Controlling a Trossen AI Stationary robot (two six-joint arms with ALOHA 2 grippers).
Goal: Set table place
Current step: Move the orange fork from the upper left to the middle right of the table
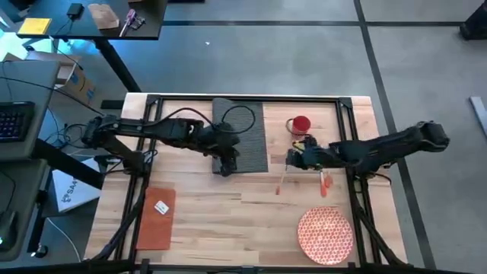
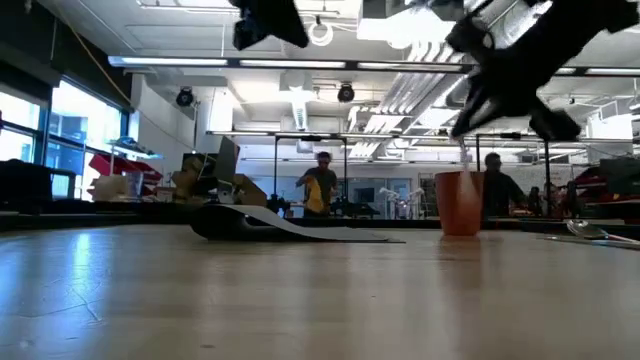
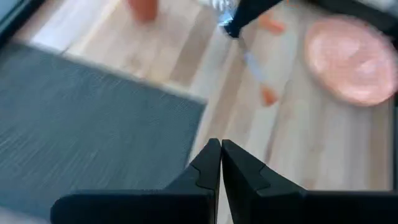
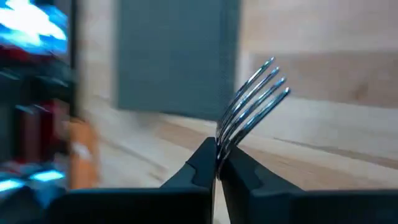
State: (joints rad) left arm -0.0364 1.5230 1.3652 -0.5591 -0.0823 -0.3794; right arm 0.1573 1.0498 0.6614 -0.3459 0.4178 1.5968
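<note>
Fork [image 4: 255, 99] sits clamped in your right gripper [image 4: 216, 163], tines forward and lifted off the surface [image 1: 228, 221], presumably for carrying toward the placemat [image 1: 247, 133]. Your left gripper [image 3: 221, 163] is closed on nothing, at the placemat's near edge. Cup [image 1: 301, 124] stands just right of the placemat; plate [image 1: 325, 234] and napkin [image 1: 156, 218] lie well apart near the front edge. Open workshop with people shows beyond.

Two dark jointed arms, black cable looped on left; tapered matte-black jaws.
</note>
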